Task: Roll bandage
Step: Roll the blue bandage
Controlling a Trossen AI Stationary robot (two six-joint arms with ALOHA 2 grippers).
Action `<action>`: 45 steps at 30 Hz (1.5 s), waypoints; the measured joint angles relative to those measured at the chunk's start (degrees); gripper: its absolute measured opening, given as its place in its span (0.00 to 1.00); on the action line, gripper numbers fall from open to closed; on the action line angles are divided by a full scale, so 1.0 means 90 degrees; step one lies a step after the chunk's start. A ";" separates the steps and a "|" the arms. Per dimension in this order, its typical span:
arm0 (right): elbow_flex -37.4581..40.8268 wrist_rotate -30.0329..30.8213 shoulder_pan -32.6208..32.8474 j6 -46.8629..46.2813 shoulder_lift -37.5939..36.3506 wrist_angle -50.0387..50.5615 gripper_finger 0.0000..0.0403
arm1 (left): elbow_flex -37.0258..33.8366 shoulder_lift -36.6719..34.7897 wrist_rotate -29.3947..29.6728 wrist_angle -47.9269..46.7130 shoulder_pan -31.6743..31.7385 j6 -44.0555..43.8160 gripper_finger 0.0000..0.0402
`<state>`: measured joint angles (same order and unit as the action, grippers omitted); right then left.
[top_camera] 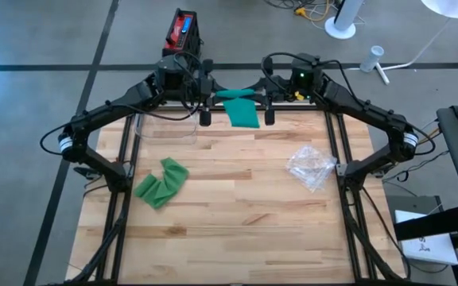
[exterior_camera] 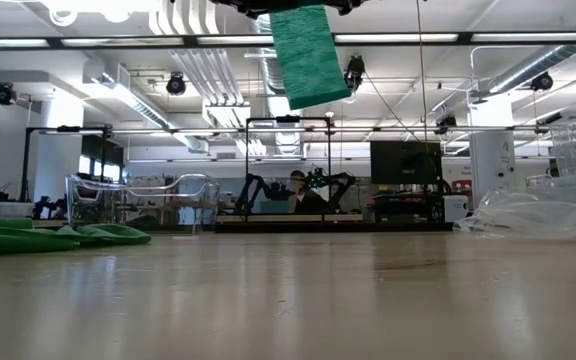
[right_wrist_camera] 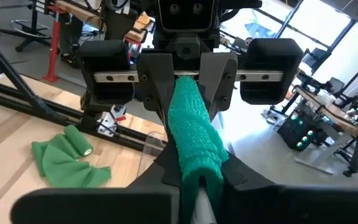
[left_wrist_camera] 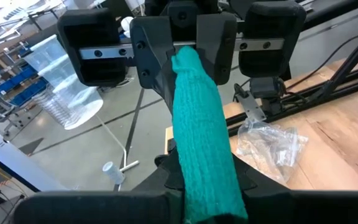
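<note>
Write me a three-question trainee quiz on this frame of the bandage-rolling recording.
1. True or false: the green bandage strip lies flat on the table.
2. Which grippers hold the strip? A) only the left gripper B) only the right gripper C) both
3. Fill in: a second green bandage lies crumpled on the table's ____ side, seen from above.

Key: 1 false, it hangs in the air between the two grippers; 2 C, both are shut on it; 3 left.
</note>
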<state>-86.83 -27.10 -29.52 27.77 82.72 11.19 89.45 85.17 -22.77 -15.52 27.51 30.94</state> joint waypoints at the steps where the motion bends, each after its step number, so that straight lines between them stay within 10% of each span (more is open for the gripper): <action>1: 0.0000 0.0003 0.0000 -0.0052 -0.0016 0.0016 0.06 | 0.0000 0.0000 -0.0012 0.0007 0.0000 0.0002 0.10; 13: 0.0010 -0.0210 -0.0029 0.1432 -0.0304 -0.0024 0.06 | 0.0019 -0.0005 0.0027 -0.0048 -0.0022 -0.1302 0.46; 25: 0.0010 -0.0535 -0.0012 0.3249 -0.0280 0.0037 0.06 | 0.0369 -0.0005 -0.1391 -0.0108 -0.0025 -0.3337 0.77; 45: 0.0012 -0.0476 0.0000 0.3896 -0.0243 0.0049 0.07 | 0.0262 0.0000 -0.1194 0.0463 -0.0039 -0.4180 0.66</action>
<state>-86.72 -31.38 -29.52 62.83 80.53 11.63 91.81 85.17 -33.51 -11.35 27.16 -6.68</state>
